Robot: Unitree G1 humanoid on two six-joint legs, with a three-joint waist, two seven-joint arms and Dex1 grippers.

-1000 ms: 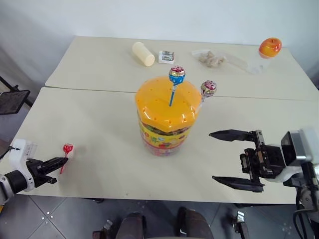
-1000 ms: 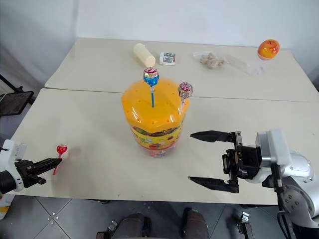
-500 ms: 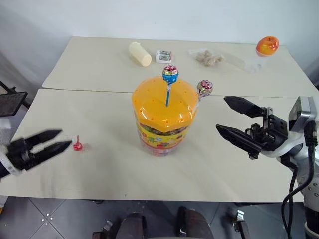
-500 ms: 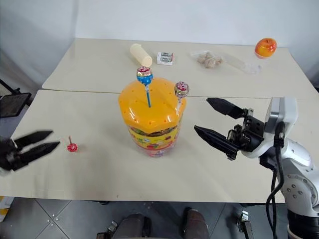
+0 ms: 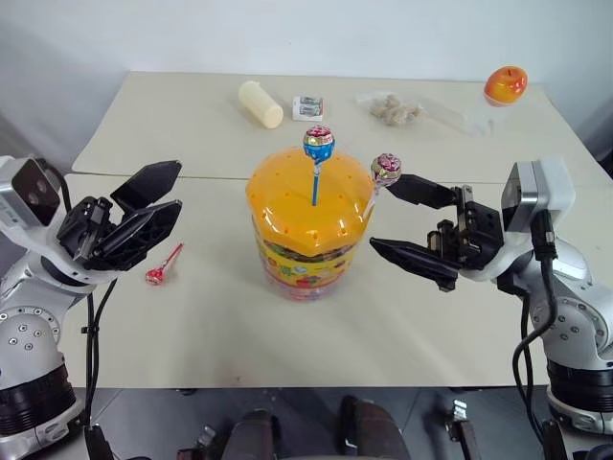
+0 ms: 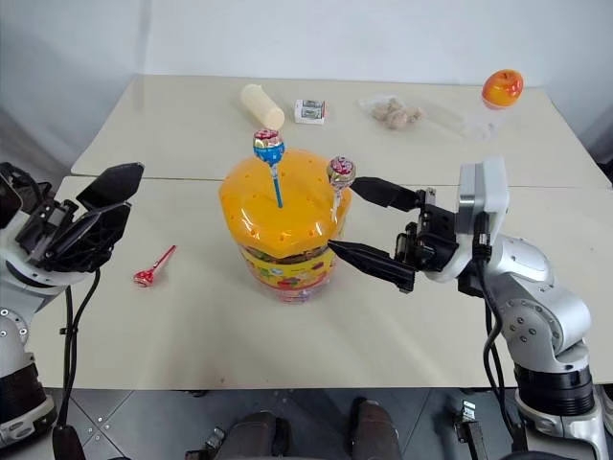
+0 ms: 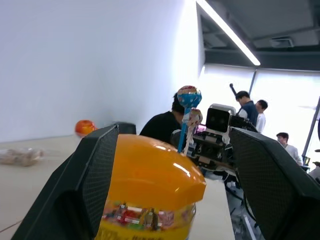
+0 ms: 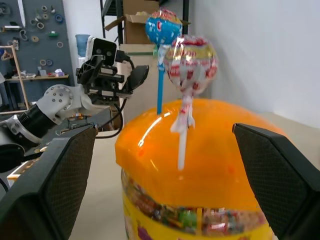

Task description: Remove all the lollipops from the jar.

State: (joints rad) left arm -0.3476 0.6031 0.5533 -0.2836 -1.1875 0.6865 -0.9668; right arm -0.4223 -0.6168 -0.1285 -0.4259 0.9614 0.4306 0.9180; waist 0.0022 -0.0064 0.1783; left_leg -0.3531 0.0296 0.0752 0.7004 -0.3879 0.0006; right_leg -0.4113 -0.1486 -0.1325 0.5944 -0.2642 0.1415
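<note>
One down: the red lollipop (image 5: 162,267) lies on the tabletop (image 5: 211,326), left of the jar (image 5: 308,225). Two to go, the blue lollipop (image 5: 318,144) and the white lollipop (image 5: 386,168), both standing in the lid. Right gripper (image 5: 414,223) hangs beside the white one, jaws wide open and empty; left gripper (image 5: 146,211) also open, empty. Next move, I'd say: close on the white stick and lift straight up. The holes gripping both sticks are hard to make out.

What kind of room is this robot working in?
Probably a robotics lab or workshop. Behind the jar stand storage shelves with cardboard boxes and a pegboard wall of hung tools, and several people stand about under a long ceiling light.
</note>
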